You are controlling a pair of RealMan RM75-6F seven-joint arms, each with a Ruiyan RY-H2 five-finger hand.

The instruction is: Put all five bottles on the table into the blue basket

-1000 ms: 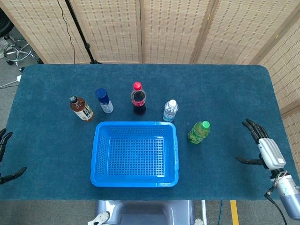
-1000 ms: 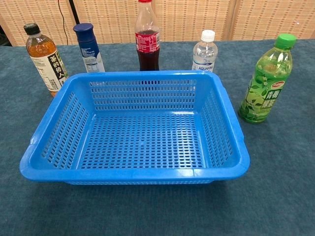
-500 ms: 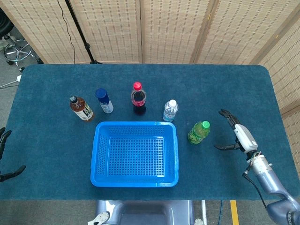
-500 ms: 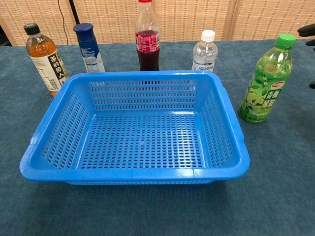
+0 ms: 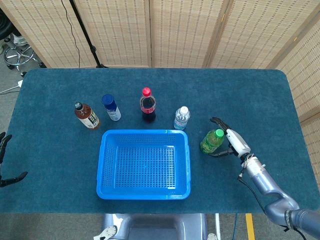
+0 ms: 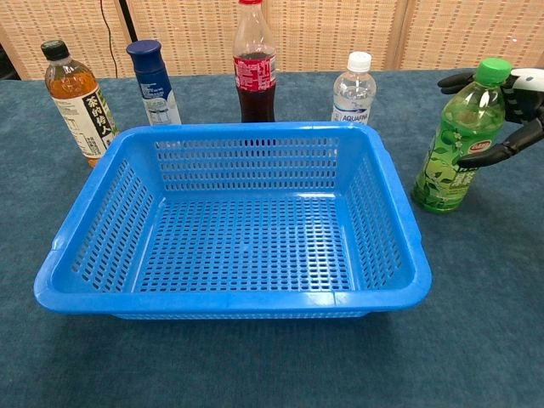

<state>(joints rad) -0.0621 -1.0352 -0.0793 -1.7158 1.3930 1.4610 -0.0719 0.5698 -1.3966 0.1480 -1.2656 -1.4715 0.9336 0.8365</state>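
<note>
Our right hand (image 5: 231,142) has slid in, fingers (image 6: 493,151) spread around the green bottle (image 5: 212,141); next we close and lift.

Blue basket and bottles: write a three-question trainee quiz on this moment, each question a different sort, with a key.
1. True or false: the blue basket already holds a bottle.
2. Which bottle is the right hand reaching around? A) brown tea bottle B) cola bottle C) green bottle D) water bottle
3. Fill in: the left hand shows at the table's ____ edge in the head view.

Key
1. False. All five stand on the table outside it.
2. C. The hand's fingers are spread either side of the green bottle; whether they touch it cannot be told.
3. Left, with fingers apart and holding nothing.
</note>
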